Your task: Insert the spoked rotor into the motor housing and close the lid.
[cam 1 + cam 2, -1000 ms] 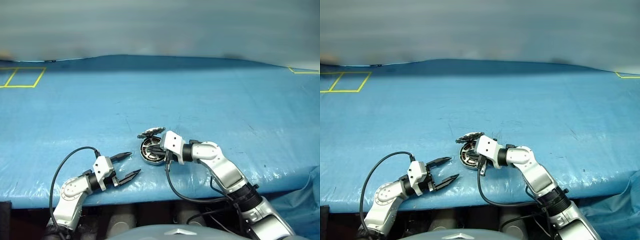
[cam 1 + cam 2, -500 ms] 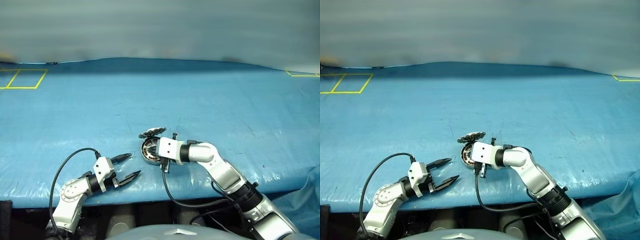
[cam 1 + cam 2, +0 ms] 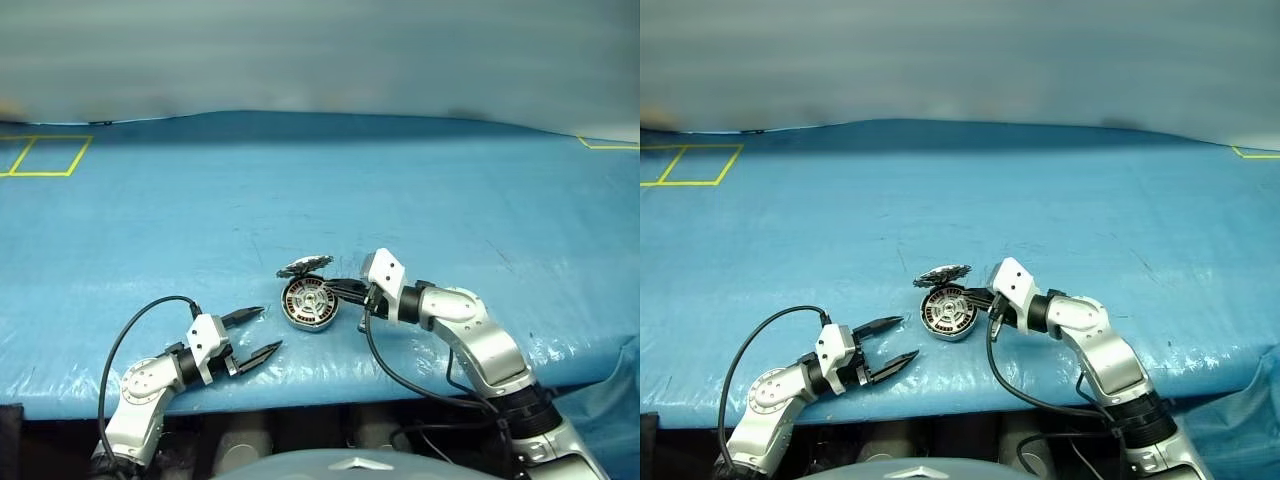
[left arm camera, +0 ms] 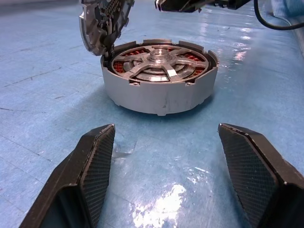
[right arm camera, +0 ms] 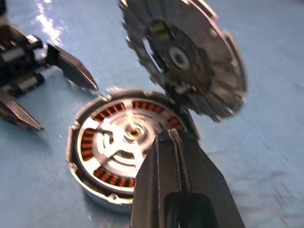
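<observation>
On the tabletop (image 3: 420,190), a blue sheet covers everything, wrinkled and glossy near the front edge, with scuff lines across the middle. Yellow tape outlines (image 3: 45,155) sit at the far left, another yellow corner (image 3: 605,143) at far right. Behind it, just a blurred grey backdrop.

Right arm comes in from the lower right, forearm angled up and to the left, wrist tipped slightly down. Right tool (image 3: 338,291) has its fingers pressed together, holding nothing, tip just beside the right rim of the motor housing (image 3: 308,303); can't tell if it's touching.

Left arm sits low at the near-left edge, black cable looping over it. Left tool (image 3: 262,331) is spread wide, empty, pointing roughly level toward the housing, well short of it, with bare sheet between.

Housing stands flat on the sheet near the front centre, between the two tools. Copper windings are visible around its inside.

Lid (image 3: 303,265) is up, hinged at the housing's far-left rim, tilted open with the dark radial face showing.

Spoked rotor (image 4: 159,61) sits inside the housing, hub centred, spokes about level with the rim.
</observation>
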`<move>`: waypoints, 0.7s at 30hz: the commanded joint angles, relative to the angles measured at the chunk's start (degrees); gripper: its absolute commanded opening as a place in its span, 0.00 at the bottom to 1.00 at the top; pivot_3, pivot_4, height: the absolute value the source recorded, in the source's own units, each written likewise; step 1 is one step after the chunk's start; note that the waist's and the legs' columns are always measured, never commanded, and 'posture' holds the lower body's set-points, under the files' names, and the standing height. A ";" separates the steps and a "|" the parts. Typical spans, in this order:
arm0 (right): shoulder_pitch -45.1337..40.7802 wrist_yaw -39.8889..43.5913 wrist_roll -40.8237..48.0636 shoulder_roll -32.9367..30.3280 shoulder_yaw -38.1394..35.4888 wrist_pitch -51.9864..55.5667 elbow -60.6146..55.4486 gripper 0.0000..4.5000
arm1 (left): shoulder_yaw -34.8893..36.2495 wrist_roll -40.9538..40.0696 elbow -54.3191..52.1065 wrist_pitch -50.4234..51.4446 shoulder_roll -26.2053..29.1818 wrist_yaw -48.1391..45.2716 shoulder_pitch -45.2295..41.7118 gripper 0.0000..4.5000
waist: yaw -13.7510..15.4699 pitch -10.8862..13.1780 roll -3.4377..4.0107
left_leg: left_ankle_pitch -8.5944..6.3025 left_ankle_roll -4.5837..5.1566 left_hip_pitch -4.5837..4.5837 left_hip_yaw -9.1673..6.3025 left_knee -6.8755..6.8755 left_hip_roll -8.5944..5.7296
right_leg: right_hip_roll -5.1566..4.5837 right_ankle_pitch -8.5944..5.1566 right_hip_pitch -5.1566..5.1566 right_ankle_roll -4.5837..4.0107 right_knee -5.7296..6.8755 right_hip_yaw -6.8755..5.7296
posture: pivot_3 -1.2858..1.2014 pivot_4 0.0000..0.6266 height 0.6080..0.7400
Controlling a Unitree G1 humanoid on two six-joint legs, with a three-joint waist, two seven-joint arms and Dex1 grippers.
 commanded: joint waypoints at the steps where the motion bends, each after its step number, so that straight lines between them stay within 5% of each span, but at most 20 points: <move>1: -2.58 -4.23 -5.50 -1.63 -0.66 -0.28 3.32 0.01 | 0.11 -0.06 -0.22 -0.27 -0.57 0.43 -0.13 0.82 | -0.05 0.03 0.03 | 0.00 0.00 0.00 0.02 0.00 -0.02 | 0.00 0.00 -0.01 0.00 0.00 0.00 | 0.52 0.24 1.00; 7: -10.78 -9.30 -5.11 4.29 -3.83 -2.24 11.12 0.01 | 0.56 0.01 0.43 -1.06 -1.19 0.53 -0.29 0.82 | -0.19 0.14 0.09 | 0.00 0.00 -0.08 0.13 -0.01 -0.02 | 0.12 0.04 0.00 -0.06 0.04 0.02 | 0.52 0.24 1.00; 13: -15.27 -2.81 0.11 8.24 -2.94 -3.63 10.34 0.01 | 1.35 0.28 0.47 -1.39 -1.24 1.35 0.11 0.82 | -0.04 0.15 0.08 | -0.06 0.06 -0.18 0.23 -0.14 -0.04 | 0.15 0.17 0.02 -0.33 -0.01 0.01 | 0.52 0.24 1.00; 16: -15.97 5.67 3.90 8.10 0.87 -2.94 6.69 0.01 | 1.71 0.20 -0.58 -1.36 -0.92 2.11 0.84 0.82 | -0.12 0.15 0.08 | -0.07 0.07 -0.16 0.28 -0.15 -0.03 | 0.14 0.16 0.04 -0.33 -0.02 0.01 | 0.52 0.24 1.00; 21: -15.68 8.04 1.74 5.54 3.02 -3.09 6.78 0.01 | 1.39 -0.04 -2.88 -0.36 -0.82 3.08 1.86 0.82 | -0.24 0.17 0.11 | -0.07 0.07 -0.09 0.26 -0.12 0.02 | 0.15 0.16 0.04 -0.32 0.01 0.01 | 0.52 0.24 1.00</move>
